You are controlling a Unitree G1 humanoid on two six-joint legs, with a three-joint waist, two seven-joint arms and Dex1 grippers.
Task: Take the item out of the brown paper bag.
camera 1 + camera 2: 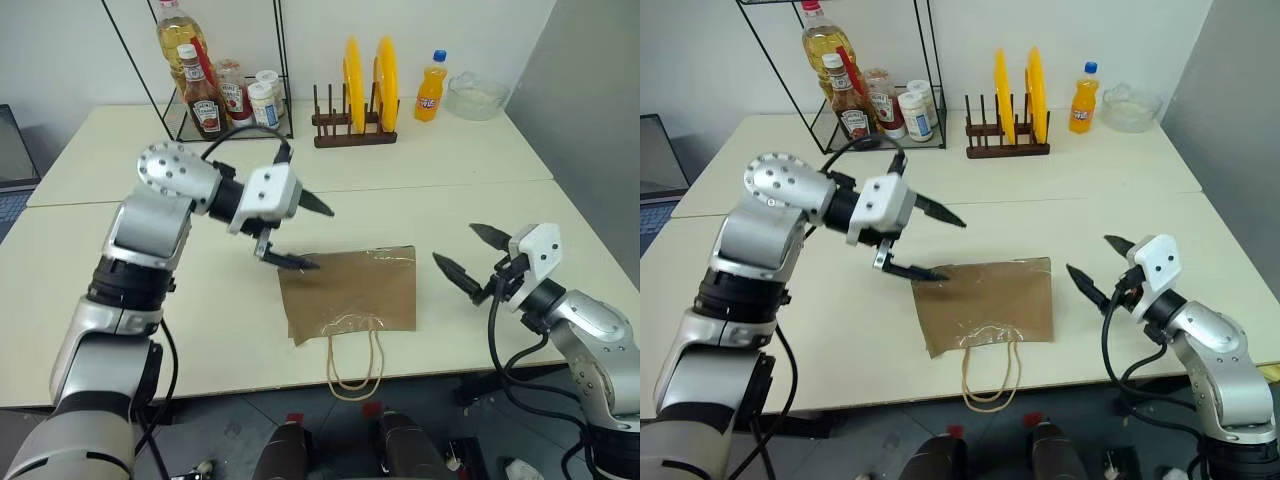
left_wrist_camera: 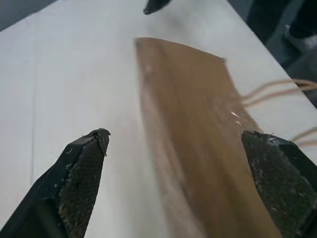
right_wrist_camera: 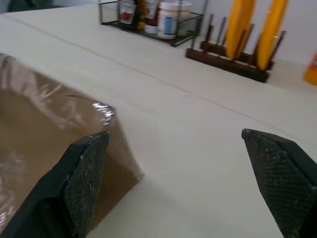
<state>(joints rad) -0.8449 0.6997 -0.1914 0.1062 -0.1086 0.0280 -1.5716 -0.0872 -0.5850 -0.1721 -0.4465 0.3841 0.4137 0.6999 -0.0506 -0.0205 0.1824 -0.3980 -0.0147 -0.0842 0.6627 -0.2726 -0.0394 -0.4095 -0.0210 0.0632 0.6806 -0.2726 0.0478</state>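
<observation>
Brown paper bag (image 1: 350, 293) lying flat on the table (image 1: 182, 285), loop handles (image 1: 355, 365) hanging over the near edge. I can't see the cola bottle; whether it's inside the bag, I can't tell. My left gripper (image 1: 305, 235) hovers over the bag's left far corner, fingers spread wide, nothing between them. My right gripper (image 1: 470, 255) sits just right of the bag, fingers spread too, empty.
</observation>
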